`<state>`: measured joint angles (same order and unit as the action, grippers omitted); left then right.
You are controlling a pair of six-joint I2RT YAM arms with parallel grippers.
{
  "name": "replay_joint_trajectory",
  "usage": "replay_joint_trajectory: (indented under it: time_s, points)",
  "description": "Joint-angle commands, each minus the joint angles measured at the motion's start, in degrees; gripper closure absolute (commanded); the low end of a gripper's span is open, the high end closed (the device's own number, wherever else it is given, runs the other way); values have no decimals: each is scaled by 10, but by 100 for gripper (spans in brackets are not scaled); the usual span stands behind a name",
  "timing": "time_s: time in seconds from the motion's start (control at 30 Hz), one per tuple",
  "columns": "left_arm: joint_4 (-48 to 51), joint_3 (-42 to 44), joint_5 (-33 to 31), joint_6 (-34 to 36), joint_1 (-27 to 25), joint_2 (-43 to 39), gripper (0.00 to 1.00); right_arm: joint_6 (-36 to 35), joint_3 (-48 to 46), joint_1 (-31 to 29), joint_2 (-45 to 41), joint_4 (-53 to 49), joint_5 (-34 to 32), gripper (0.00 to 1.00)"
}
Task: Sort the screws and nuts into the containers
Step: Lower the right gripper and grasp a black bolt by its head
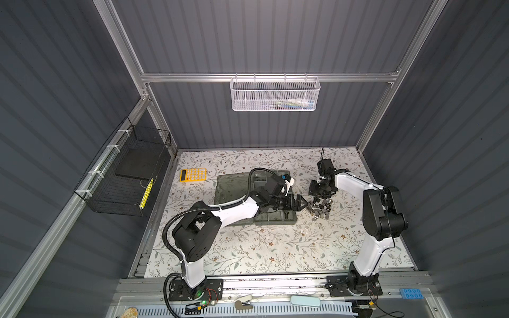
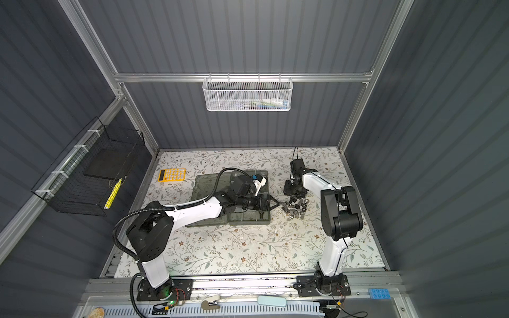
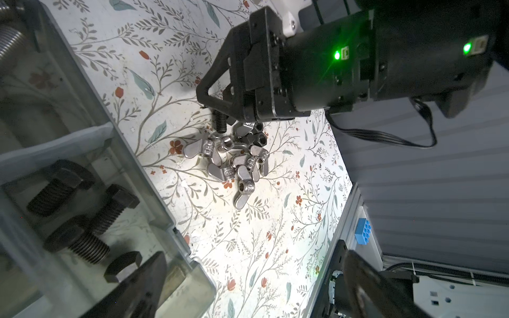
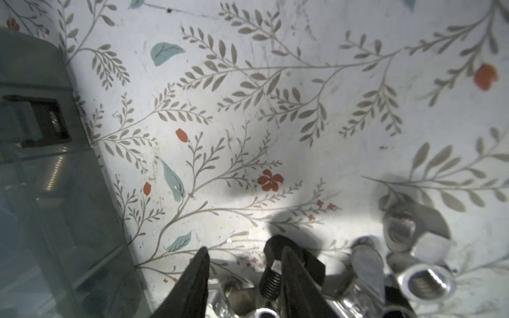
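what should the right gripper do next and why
Probably close the right gripper fully on the black screw. The screw sits between its fingers with a gap showing on one side, so it looks not yet gripped. The left gripper hangs open and empty, away from it.

The worktop (image 1: 248,247) is white, printed with grey-green leafy sprigs, teal leaves and small red-orange flowers. The containers (image 3: 129,162) are translucent grey-green, and the screws (image 3: 57,190) in one are black. The nuts (image 3: 225,172) heaped on the print are mostly shiny silver, a few black. The calculator (image 1: 193,174) is yellow-orange, the mesh basket (image 1: 274,95) white.
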<state>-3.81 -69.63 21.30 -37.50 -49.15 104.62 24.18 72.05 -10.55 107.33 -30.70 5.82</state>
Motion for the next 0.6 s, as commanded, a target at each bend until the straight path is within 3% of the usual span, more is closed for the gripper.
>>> replay_joint_trajectory:
  time_s: [0.0, 0.57]
  points:
    - [7, 5, 7, 14, 4, -17, 0, 3, -18, -3, 10, -24, -12, 56]
    - [5, 11, 8, 10, 4, -24, 0, -3, -35, -2, -18, -24, -23, 53]
